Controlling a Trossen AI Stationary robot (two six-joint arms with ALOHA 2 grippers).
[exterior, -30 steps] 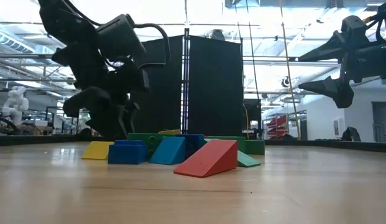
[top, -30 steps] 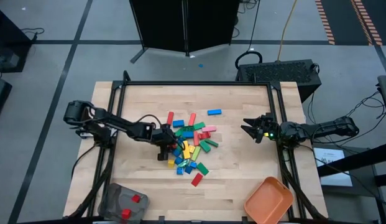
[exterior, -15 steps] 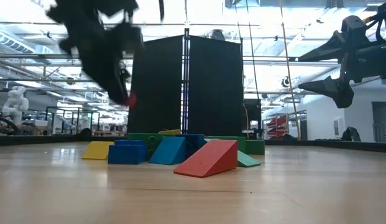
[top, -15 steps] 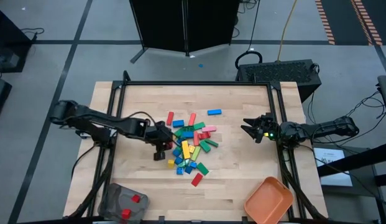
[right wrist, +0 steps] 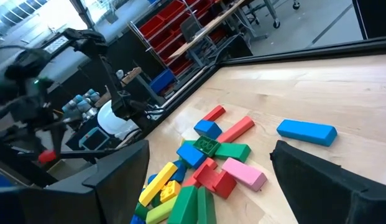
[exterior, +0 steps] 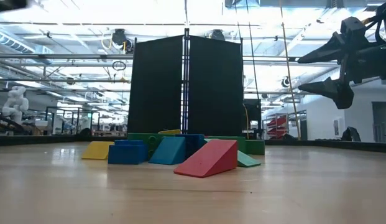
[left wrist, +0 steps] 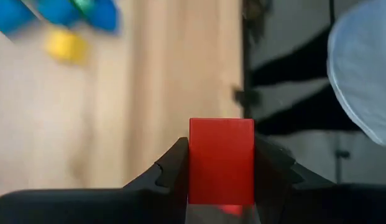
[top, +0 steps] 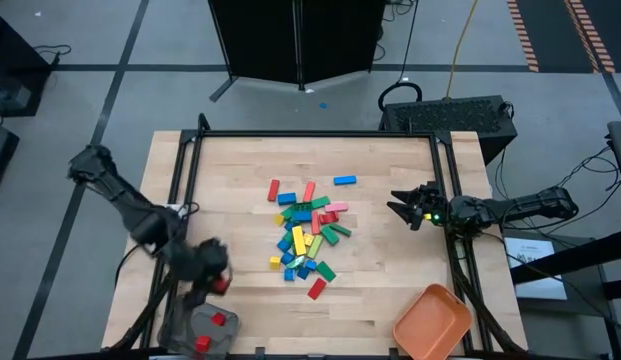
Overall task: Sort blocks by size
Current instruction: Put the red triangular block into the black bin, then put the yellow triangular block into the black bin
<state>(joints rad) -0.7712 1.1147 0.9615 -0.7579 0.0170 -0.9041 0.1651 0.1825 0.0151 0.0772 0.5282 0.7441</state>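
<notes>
Now you are carrying a small red plastic brick [left wrist: 221, 160], clamped in the left gripper [left wrist: 221, 186], toward the grey container [top: 195, 328] at the tabletop's near-left corner, so center before releasing, while the right gripper [top: 402, 209] is waiting spread apart near the right edge.

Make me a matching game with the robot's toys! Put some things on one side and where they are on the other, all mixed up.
Things:
1. small red block
2. orange tray
3. lone blue block
4. grey container

Places:
A. at the table's near left corner, with red blocks inside
B. held in the left end effector
C. at the table's near right corner
D. lying apart from the pile, on its far side

Pairs: 1-B, 2-C, 3-D, 4-A
</notes>
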